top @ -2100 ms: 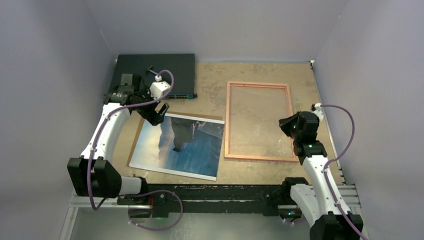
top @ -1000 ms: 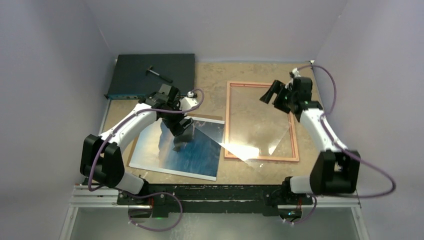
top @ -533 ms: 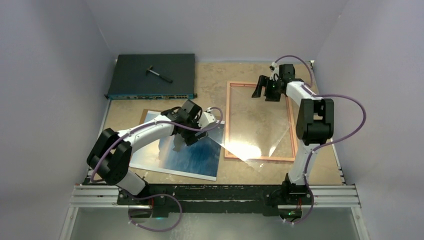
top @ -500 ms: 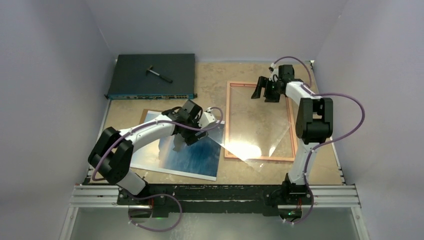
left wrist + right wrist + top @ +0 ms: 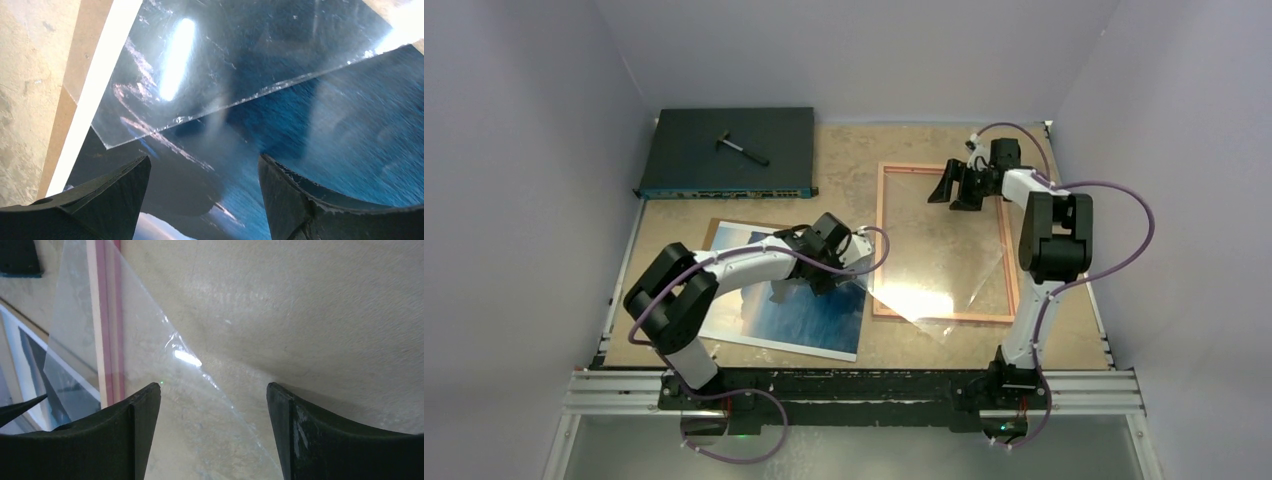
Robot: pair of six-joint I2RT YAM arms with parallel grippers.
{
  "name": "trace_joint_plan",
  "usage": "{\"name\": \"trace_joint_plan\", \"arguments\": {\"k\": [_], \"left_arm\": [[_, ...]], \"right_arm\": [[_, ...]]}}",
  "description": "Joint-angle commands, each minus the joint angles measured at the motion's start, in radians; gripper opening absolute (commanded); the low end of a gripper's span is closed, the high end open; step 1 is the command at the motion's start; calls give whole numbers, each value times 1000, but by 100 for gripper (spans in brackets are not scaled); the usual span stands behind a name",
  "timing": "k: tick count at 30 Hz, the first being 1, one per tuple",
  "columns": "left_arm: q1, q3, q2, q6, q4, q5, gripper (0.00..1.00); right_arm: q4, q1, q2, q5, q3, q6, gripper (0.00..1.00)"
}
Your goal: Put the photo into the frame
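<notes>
The photo (image 5: 794, 315), dark blue with a pale border, lies face up at the front left on a brown backing board (image 5: 714, 232). The pink frame (image 5: 880, 240) lies flat to its right. A clear pane (image 5: 934, 290) lies skewed across the frame, one corner reaching over the photo (image 5: 325, 125). My left gripper (image 5: 832, 275) hovers open over the photo's right edge, just short of the pane's corner (image 5: 225, 60), with nothing between its fingers (image 5: 204, 160). Open and empty too, my right gripper (image 5: 952, 195) is above the frame's top part, over the pane (image 5: 150, 355).
A dark electronics box (image 5: 724, 170) with a small black tool (image 5: 742, 148) on it sits at the back left. Grey walls close in the table on three sides. The frame's left rail (image 5: 107, 330) shows left of my right fingers (image 5: 212, 387).
My left gripper has swept right across the photo to the pane's corner. My right gripper has shifted slightly over the frame's top. The left has closed a little but stays open; the right has opened. The pane has moved.
</notes>
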Motion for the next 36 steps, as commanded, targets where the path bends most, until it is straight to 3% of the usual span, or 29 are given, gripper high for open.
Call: {"name": "trace_joint_plan", "arguments": {"k": [1, 12, 21, 27, 36], "left_arm": [[-19, 3, 50, -25, 86, -117, 77], [-21, 95, 140, -30, 115, -214, 75], [-21, 95, 154, -11, 147, -239, 75], [-20, 81, 163, 16, 160, -241, 74], [-19, 63, 157, 53, 165, -230, 73]], "right_arm": [[34, 2, -56, -123, -101, 17, 79], [110, 2, -254, -141, -307, 100, 68], [136, 2, -453, -162, -456, 149, 57], [164, 2, -569, -209, -569, 169, 55], [173, 2, -669, -265, -657, 177, 31]]}}
